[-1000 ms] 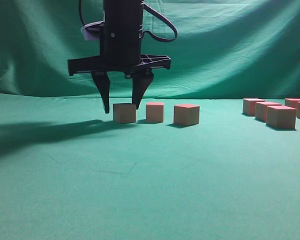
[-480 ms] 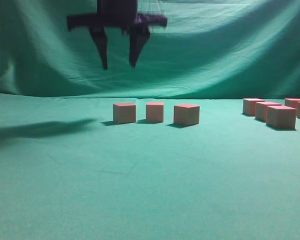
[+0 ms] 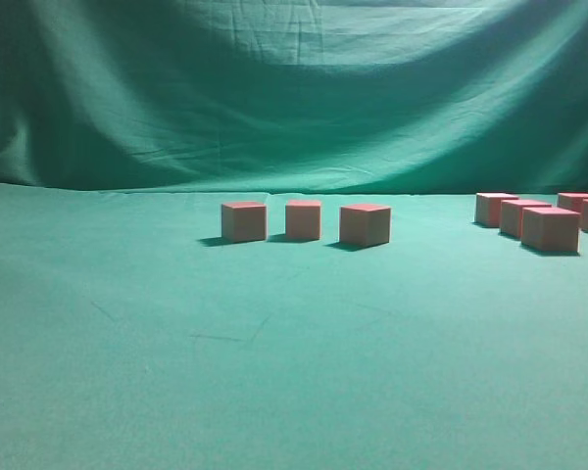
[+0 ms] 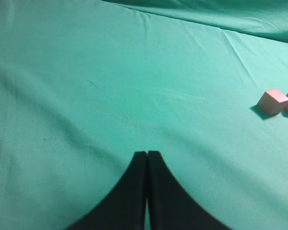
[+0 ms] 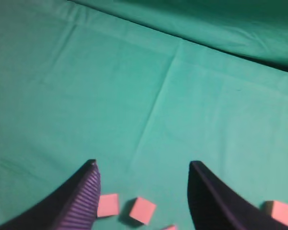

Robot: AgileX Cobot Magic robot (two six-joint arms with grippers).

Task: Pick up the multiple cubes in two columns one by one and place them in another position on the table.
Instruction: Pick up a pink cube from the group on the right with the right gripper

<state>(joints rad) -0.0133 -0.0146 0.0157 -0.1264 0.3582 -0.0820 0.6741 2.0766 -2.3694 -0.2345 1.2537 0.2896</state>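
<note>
Three cubes stand in a row on the table (image 3: 274, 343), at the left (image 3: 244, 221), middle (image 3: 304, 219) and right (image 3: 365, 224). Several more cubes (image 3: 552, 229) cluster at the far right. Neither gripper shows in the exterior view. My right gripper (image 5: 143, 165) hangs open and empty high above the table, with cubes (image 5: 108, 205) (image 5: 142, 210) far below between its fingers and another cube (image 5: 280, 212) to the right. My left gripper (image 4: 147, 153) is shut on nothing over bare cloth, with two cubes (image 4: 273, 101) off to its right.
A wrinkled green backdrop cloth (image 3: 294, 88) hangs behind the table. Bare green cloth (image 3: 98, 323) stretches across the front and left of the table.
The open gripper that stood around the leftmost of the three middle cubes has risen straight up and out of the exterior view. The cube stays on the table.
</note>
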